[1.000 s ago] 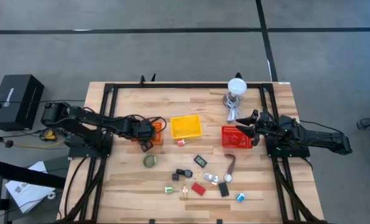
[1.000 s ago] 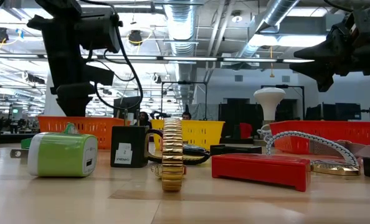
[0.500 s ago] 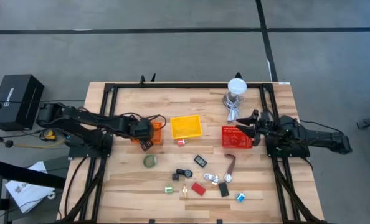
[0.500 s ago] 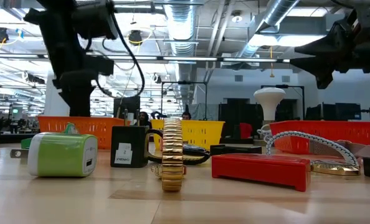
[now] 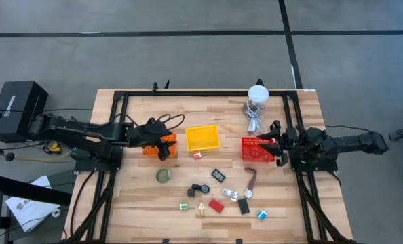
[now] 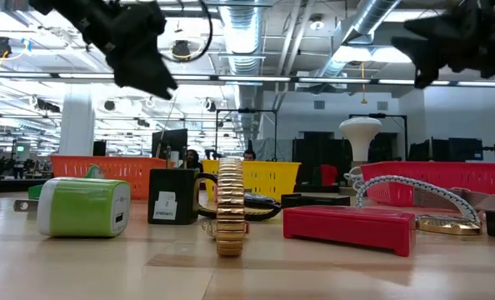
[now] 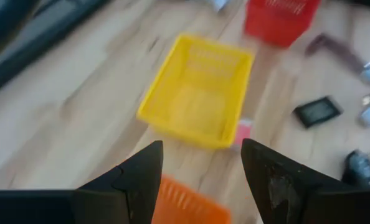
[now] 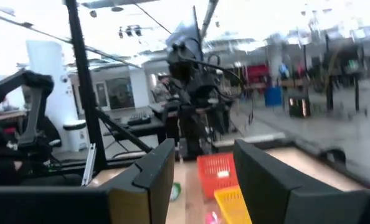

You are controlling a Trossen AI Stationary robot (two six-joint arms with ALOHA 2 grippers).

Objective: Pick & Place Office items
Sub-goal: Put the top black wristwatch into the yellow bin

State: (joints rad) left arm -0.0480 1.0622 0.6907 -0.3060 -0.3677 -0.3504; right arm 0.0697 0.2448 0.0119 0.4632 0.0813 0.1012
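Observation:
The office items lie loose on the near half of the table: a green tape ring (image 5: 163,175), a black clip (image 5: 218,175), a brown strip (image 5: 252,179), a red block (image 5: 216,205) and a blue bit (image 5: 262,215). My left gripper (image 5: 163,148) hangs open and empty above the orange bin (image 5: 151,149). In its wrist view its fingers (image 7: 202,146) frame the yellow bin (image 7: 196,99). My right gripper (image 5: 276,146) is open and empty, held high at the red bin's (image 5: 257,150) right side, fingers (image 8: 203,146) pointing level toward the table's left.
Orange, yellow (image 5: 202,137) and red bins stand in a row across the table's middle. A white round-topped stand (image 5: 257,95) with a cable is at the far edge. In the low view a green-and-white block (image 6: 85,207), a gold band (image 6: 229,208) and the red block (image 6: 347,227) stand nearest.
My left gripper has risen from over the orange bin and tipped from pointing down to a slanting pose. My right gripper has also risen slightly. None of the items has moved.

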